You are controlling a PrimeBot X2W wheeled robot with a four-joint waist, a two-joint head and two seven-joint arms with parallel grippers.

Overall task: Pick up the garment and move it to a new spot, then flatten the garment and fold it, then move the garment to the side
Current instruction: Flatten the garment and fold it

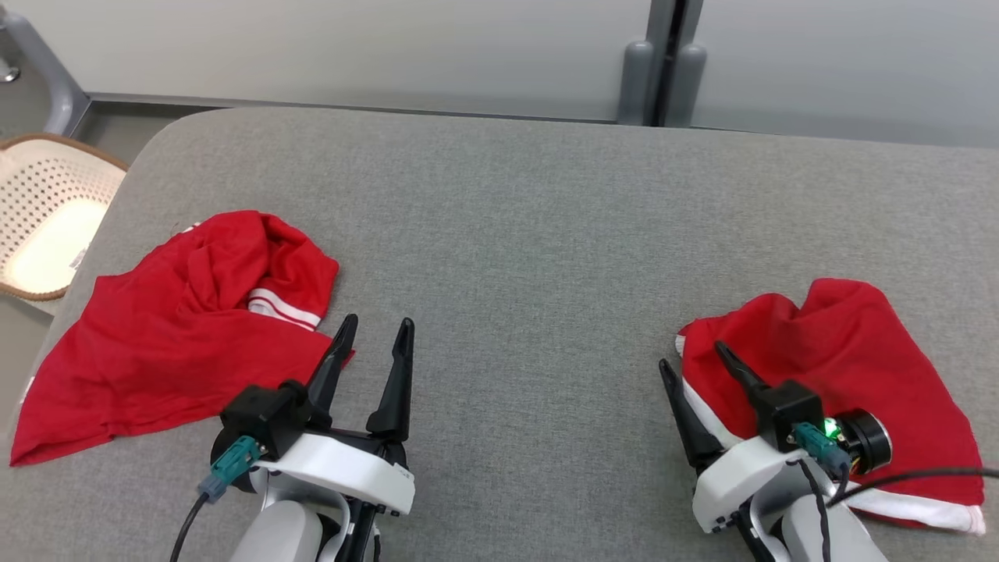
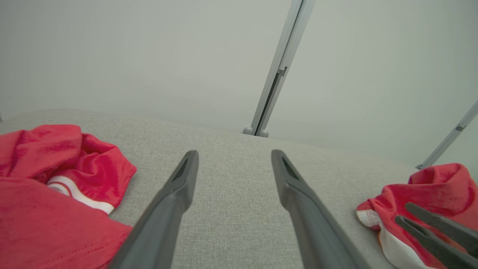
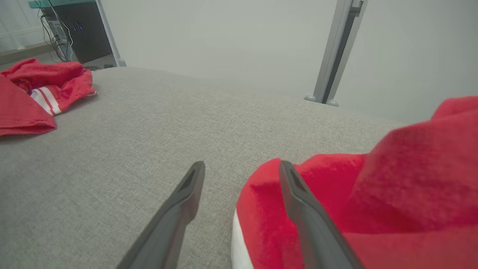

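Red crumpled garment with a white-striped cuff (image 1: 172, 336) lies on the left part of the wide grey fabric-covered counter (image 1: 546, 234), one corner reaching the counter's left edge. A second red garment with a white hem (image 1: 858, 351), somewhat smaller and loosely bunched, lies on the counter's right part towards its near edge, well apart from the first. A cream perforated plastic basket with a brown rim (image 1: 39, 195) stands off the counter's left edge.

The left gripper (image 1: 378, 321) hangs over the counter's near side, its two dark fingers spread apart and holding nothing, just beside the first garment's near corner. The right gripper (image 1: 691, 355) is also spread apart over the counter's near side. One of its fingers is over the second garment's hem and the other over bare counter. Whether it touches the cloth cannot be told.
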